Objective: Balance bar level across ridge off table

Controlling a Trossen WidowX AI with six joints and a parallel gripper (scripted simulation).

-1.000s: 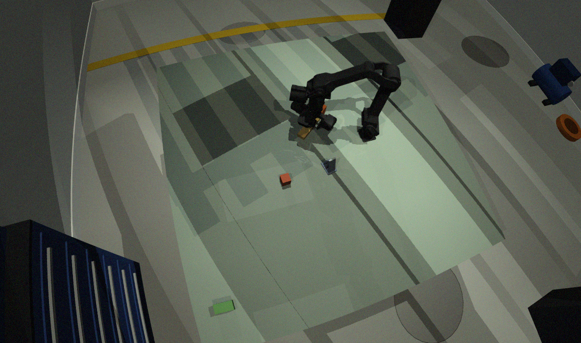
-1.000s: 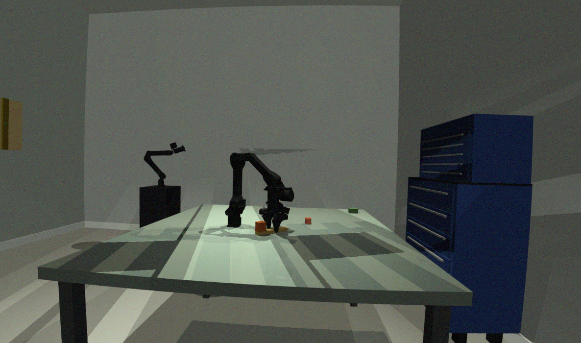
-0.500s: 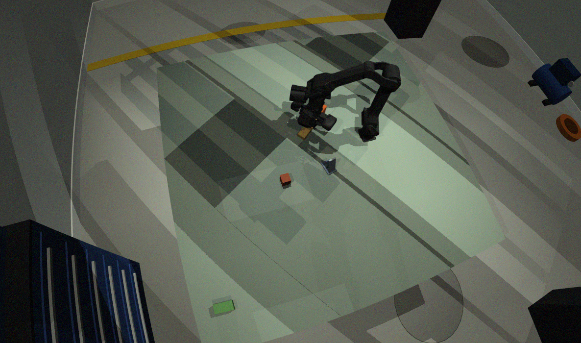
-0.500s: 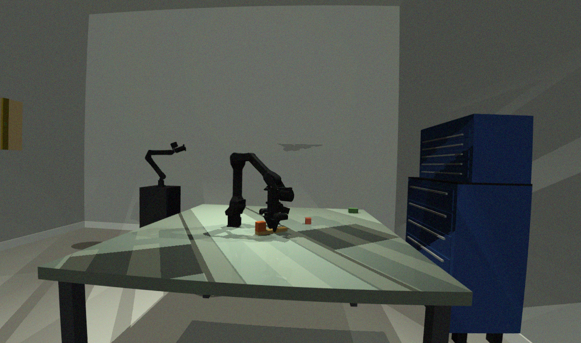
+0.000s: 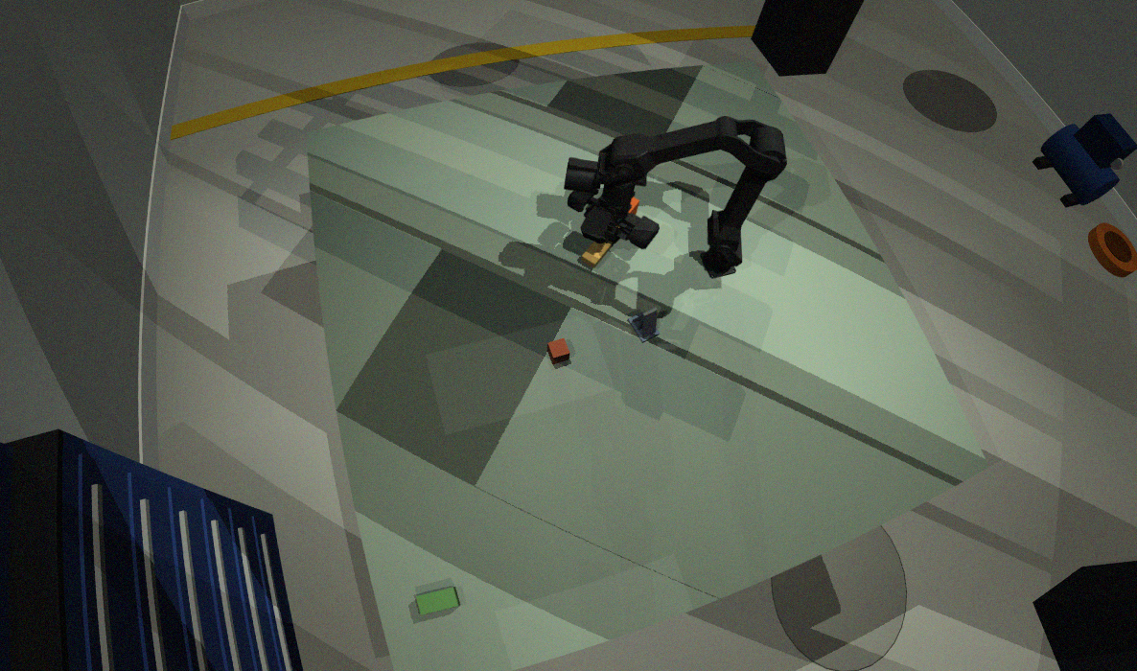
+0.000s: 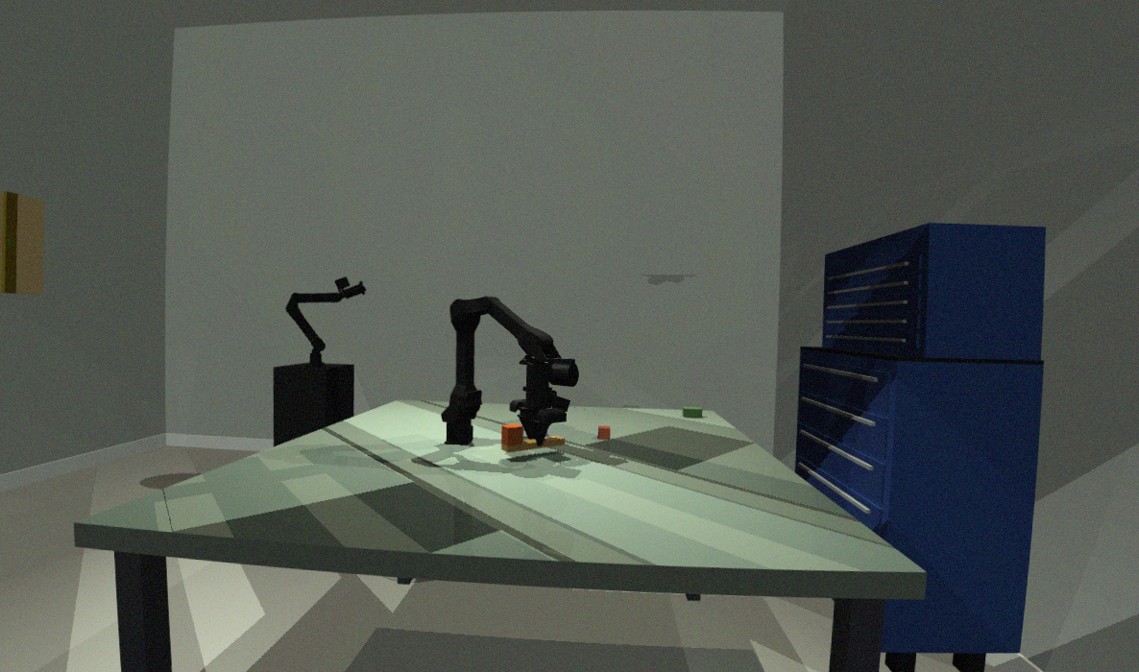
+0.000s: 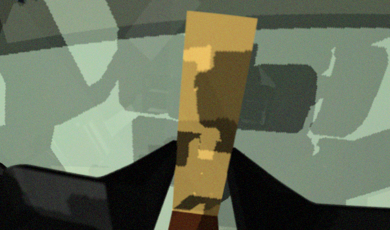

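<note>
A tan bar (image 5: 595, 254) (image 6: 550, 440) (image 7: 214, 98) with an orange block on one end (image 5: 633, 204) (image 6: 512, 434) lies low at the green table (image 5: 805, 350) (image 6: 556, 535). My gripper (image 5: 614, 233) (image 6: 540, 436) (image 7: 202, 150) points straight down and is shut on the bar, near its orange end. In the wrist view both black fingers press the bar's sides, and its dark red end (image 7: 194, 221) shows at the bottom edge. The small grey-blue ridge (image 5: 644, 323) stands apart from the bar, nearer the table's middle. In the exterior view it is hidden behind the gripper.
A small red cube (image 5: 559, 349) (image 6: 603, 432) sits left of the ridge. A green block (image 5: 435, 600) (image 6: 691, 411) lies near a table corner. A blue tool cabinet (image 5: 97, 567) (image 6: 924, 400) stands beside the table. A second arm on a black pedestal (image 6: 312, 400) stands behind it.
</note>
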